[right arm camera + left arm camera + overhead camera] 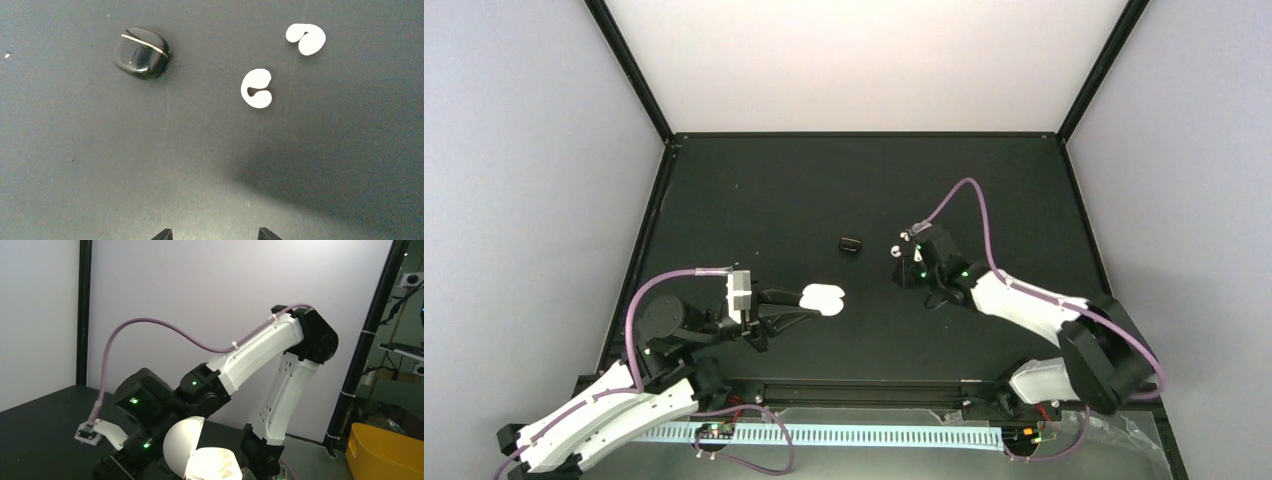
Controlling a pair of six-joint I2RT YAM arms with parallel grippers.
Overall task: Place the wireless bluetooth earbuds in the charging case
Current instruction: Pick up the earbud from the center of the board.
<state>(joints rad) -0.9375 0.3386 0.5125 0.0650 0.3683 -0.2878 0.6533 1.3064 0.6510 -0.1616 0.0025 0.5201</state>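
Note:
An open white charging case (pixel 824 298) hangs just above the table left of centre, and my left gripper (pixel 809 300) is shut on it. In the left wrist view its lid (pixel 181 444) stands up and its base (pixel 216 466) is washed out by glare. Two glossy white earbuds (pixel 257 88) (pixel 305 38) lie loose on the black table. My right gripper (pixel 214 234) hovers short of them, open, with nothing between its fingertips (pixel 165 234). In the top view the right gripper (pixel 904 272) is right of centre.
A closed glossy black case (pixel 141 52) with a gold seam lies left of the earbuds, at the table's middle (pixel 851 244). My right arm (pixel 270 350) fills the left wrist view. A yellow bin (pixel 382 452) stands off the table. Black frame posts edge the table.

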